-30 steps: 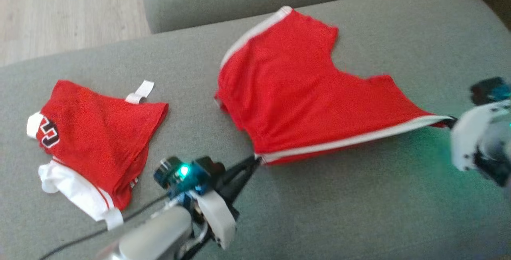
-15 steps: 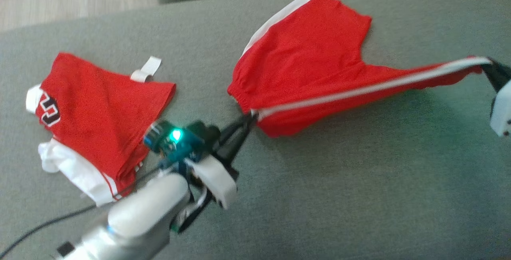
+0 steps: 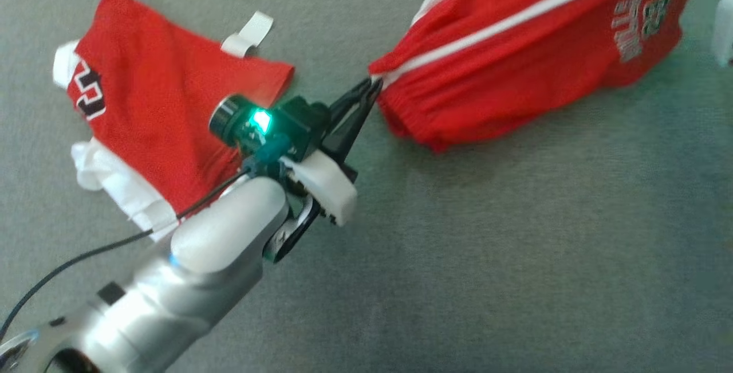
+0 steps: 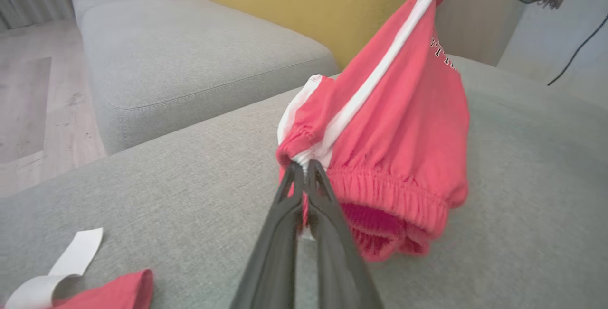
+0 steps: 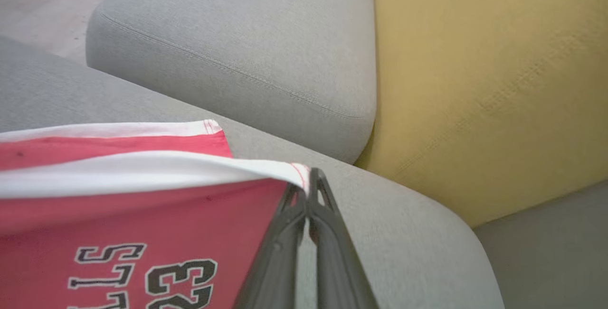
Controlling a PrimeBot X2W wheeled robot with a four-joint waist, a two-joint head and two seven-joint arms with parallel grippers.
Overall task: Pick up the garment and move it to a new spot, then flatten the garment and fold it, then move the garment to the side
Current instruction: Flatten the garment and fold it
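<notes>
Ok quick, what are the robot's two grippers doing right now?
Left gripper: shut, pinching the red shorts at the waist end.
Right gripper: shut, pinching the same red shorts at the leg end.

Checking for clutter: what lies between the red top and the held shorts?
Head view: bare grey cushion between the top and the shorts, crossed by the left gripper pinching the waistband.
</notes>
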